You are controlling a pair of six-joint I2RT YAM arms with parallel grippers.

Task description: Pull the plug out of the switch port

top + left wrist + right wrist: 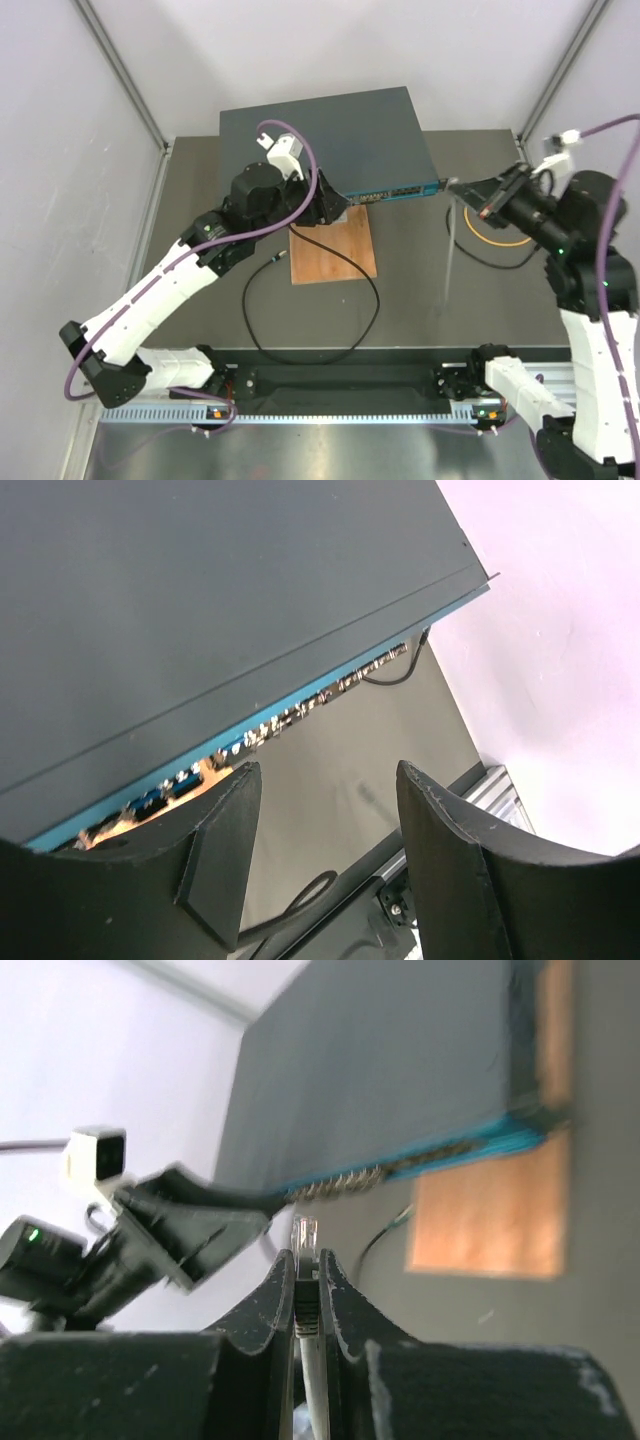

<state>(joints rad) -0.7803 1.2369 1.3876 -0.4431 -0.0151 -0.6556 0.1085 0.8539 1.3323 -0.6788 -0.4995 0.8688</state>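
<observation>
The switch [325,140] sits far back, well above the tabletop [420,300], a wooden board [335,255] at its front edge. The right jaws are clamped on the plug [305,1235] just off its right front corner. The left jaws gape empty at its front strip.

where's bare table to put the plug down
Bare table lies between the wooden board and the right arm, and left of the switch. Crowded: the black cable loop before the board, and the switch front, where the left end effector hangs open.
</observation>
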